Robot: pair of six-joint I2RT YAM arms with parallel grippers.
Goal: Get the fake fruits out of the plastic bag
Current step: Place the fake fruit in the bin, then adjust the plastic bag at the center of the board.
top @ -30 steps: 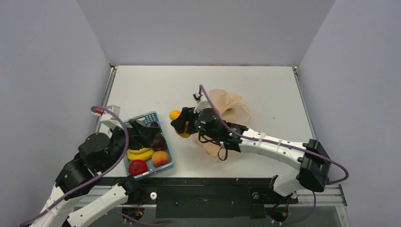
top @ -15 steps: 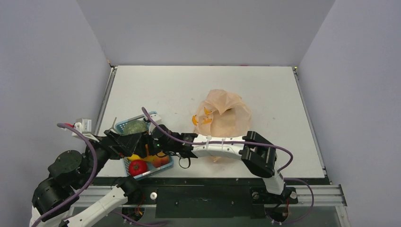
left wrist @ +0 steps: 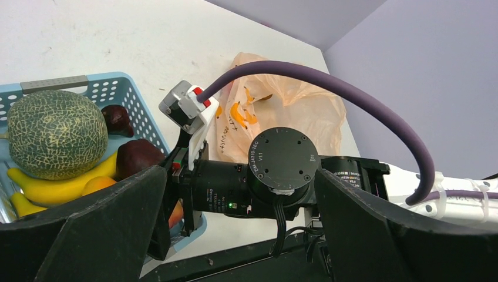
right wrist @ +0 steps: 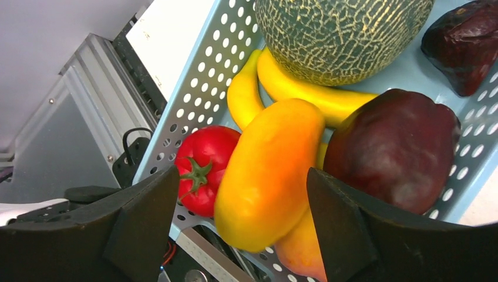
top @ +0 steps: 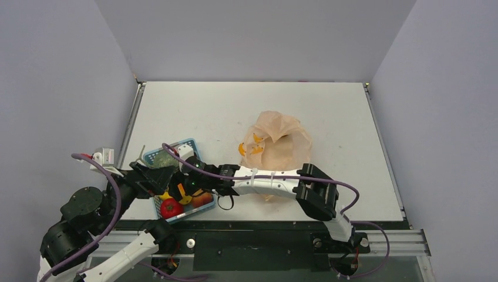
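The orange-yellow mango [right wrist: 270, 170] lies in the blue basket [right wrist: 199, 88] on top of other fruit, between the fingers of my right gripper [right wrist: 242, 176], which is open and not touching it. A dark purple round fruit [right wrist: 393, 155] and a small brown one [right wrist: 461, 44] lie beside it. The red-orange pointed fruit is not in view. The peach-orange plastic bag [top: 282, 141] lies crumpled at mid-table, also in the left wrist view [left wrist: 293, 106]. My right gripper [top: 185, 189] hangs over the basket [top: 182, 143]. My left gripper [top: 155, 176] is open and empty beside it.
The basket also holds a green melon [right wrist: 340, 35], yellow bananas [right wrist: 258, 88], a red tomato [right wrist: 202, 167] and a peach [right wrist: 302, 252]. My right wrist shows between the left gripper's open fingers in the left wrist view. The table's near rail [top: 264, 226] runs just in front of the basket.
My right arm carried the mango from beside the bag leftward to the basket and opened on it. My left arm pulled back from over the basket toward the near left.
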